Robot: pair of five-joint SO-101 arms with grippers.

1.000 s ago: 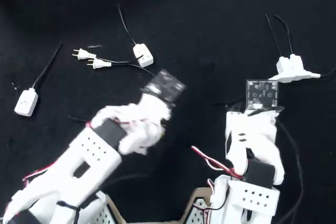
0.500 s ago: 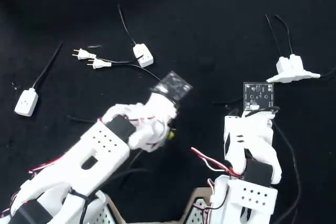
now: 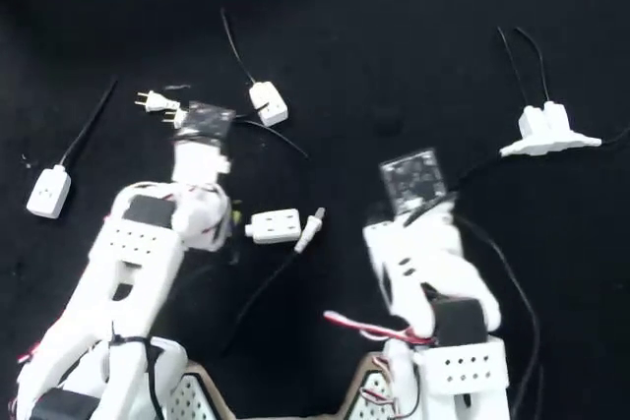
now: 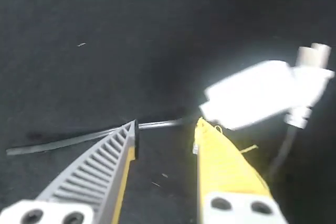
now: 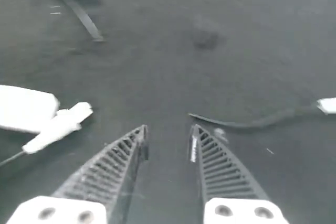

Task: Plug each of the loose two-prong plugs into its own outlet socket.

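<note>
While the left claw (image 4: 165,129) and right claw (image 5: 167,132) gape empty, an outlet socket (image 3: 274,226) lies between the arms.

Left gripper (image 4: 165,125) gap: fingers apart, but a thin black cable (image 4: 63,142) lies across the way in.
Past the yellow finger (image 4: 220,161): a white outlet socket (image 4: 252,94) sits just beside it, with a plug (image 4: 310,77) at its far end.
Right gripper (image 5: 168,128) gap: fingers apart, with bare black table (image 5: 220,40) straight ahead.
Right gripper's sides: the white outlet socket and plug on one side, a second cable (image 5: 247,124) on the other.
</note>
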